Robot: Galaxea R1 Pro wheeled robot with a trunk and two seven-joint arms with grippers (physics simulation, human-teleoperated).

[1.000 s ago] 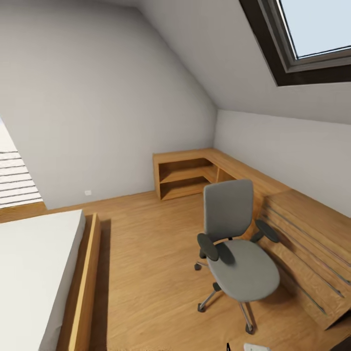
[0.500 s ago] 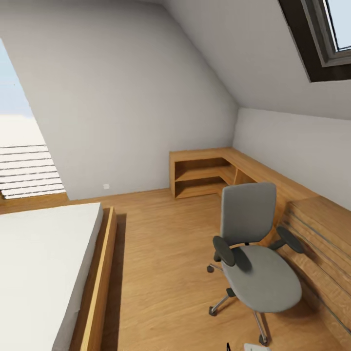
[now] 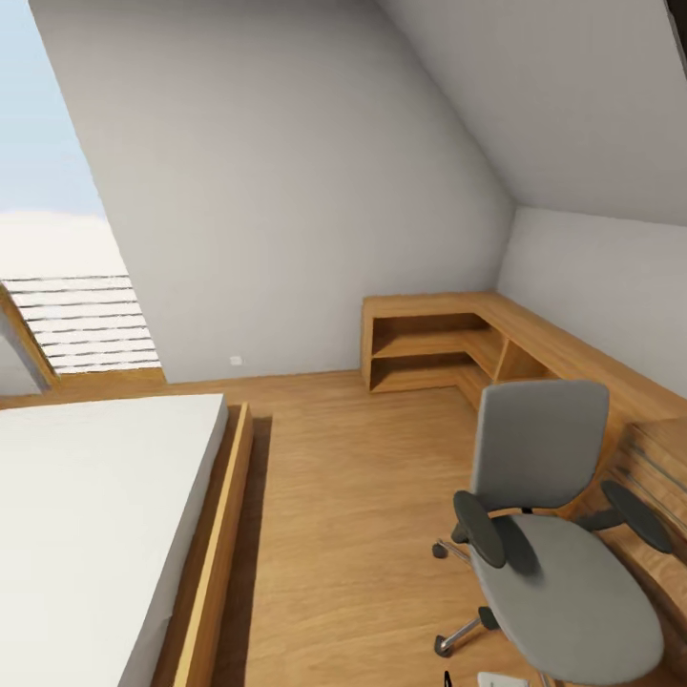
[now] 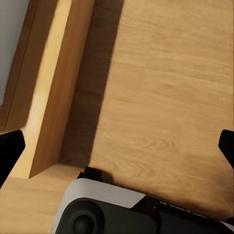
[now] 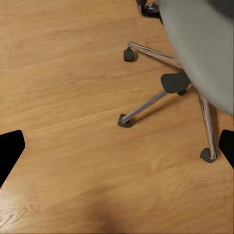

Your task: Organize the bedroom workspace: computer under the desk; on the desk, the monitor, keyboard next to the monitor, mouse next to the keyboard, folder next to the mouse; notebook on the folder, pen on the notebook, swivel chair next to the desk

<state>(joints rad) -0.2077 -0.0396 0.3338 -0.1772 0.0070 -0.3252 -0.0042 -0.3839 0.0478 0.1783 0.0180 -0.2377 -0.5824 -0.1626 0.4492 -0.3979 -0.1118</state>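
The swivel chair [image 3: 549, 534] stands on the wooden floor [image 3: 353, 496], just beside a light-wood corner shelf [image 3: 448, 343] – its seat is bare. A bed [image 3: 95, 515] lies well apart from it. Both the left gripper [image 4: 117, 146] and the right gripper [image 5: 117, 146] are spread wide, grasping nothing.

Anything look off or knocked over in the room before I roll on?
Nothing stands out. The swivel chair stands upright on the wood floor beside the light-wood chest, its seat bare, with no folder on it. The bed and corner shelf unit look undisturbed. No spills or damage visible.
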